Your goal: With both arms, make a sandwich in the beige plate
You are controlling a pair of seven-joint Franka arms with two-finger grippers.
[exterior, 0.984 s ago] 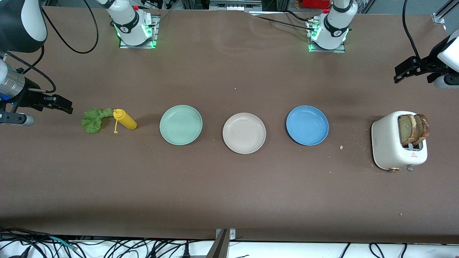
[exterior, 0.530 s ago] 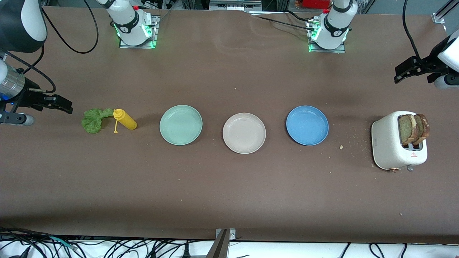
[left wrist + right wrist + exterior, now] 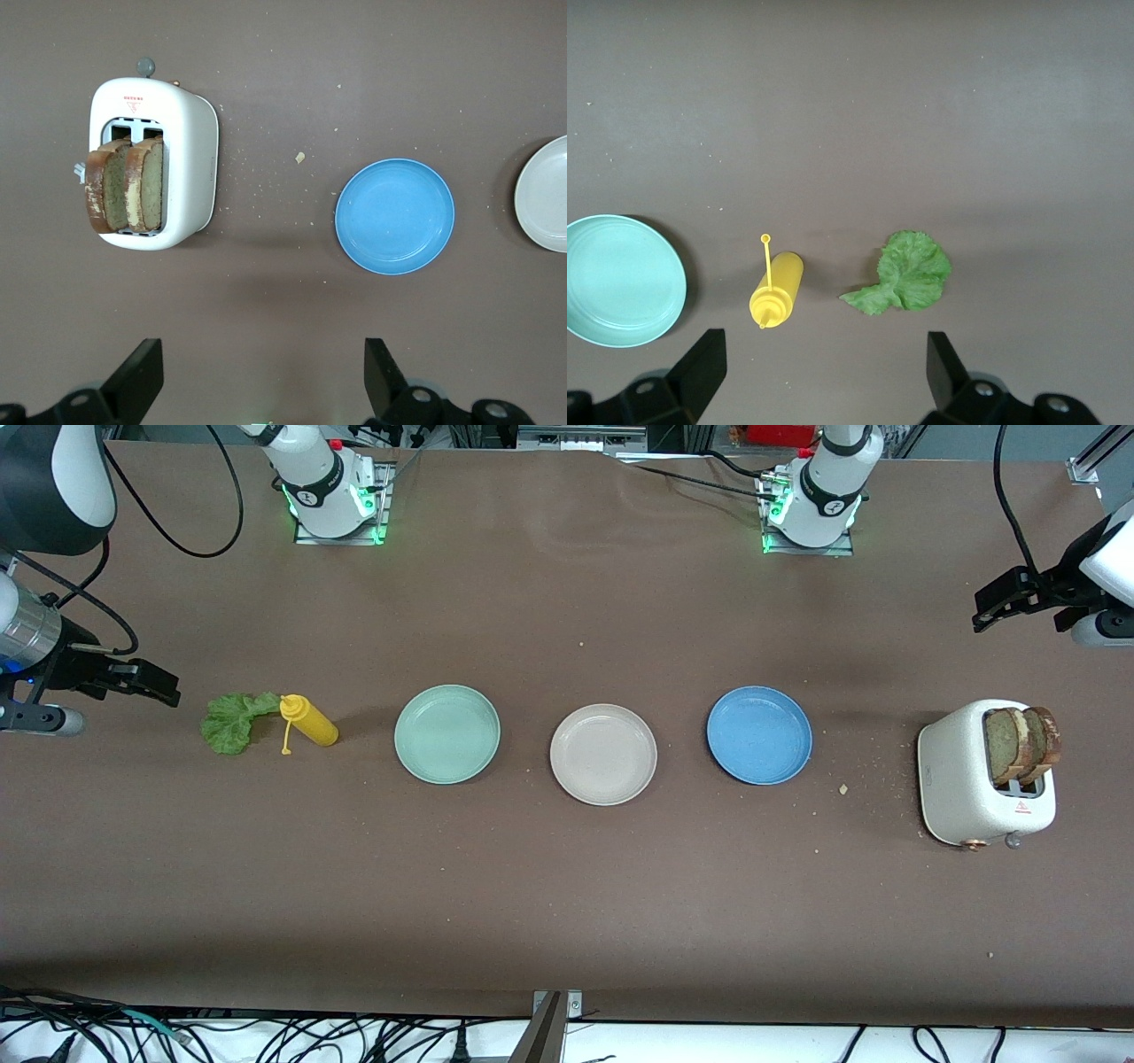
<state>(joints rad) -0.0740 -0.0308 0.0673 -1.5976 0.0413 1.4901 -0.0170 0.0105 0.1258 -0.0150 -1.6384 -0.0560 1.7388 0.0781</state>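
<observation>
— Beige plate: where does it sit, and what is it like?
— Round, shallow, smooth, with a raised rim, on the brown matte table, between the mint-green plate and the blue plate. Nothing lies in it.
— And the bread?
— Two brown speckled toast slices with darker crust stand upright in the slots of a rounded white toaster toward the left arm's end of the table. Crumbs are scattered between toaster and blue plate.
— The lettuce?
— A ruffled green lettuce leaf lies flat toward the right arm's end, just beside a yellow squeeze bottle lying on its side.
— The arms?
— The left end effector hovers over bare table near the toaster, fingers spread wide, holding nothing. The right end effector hangs over the table by the lettuce and bottle, fingers likewise apart and empty.
— The surroundings?
— Black cables trail along the table's near edge.
</observation>
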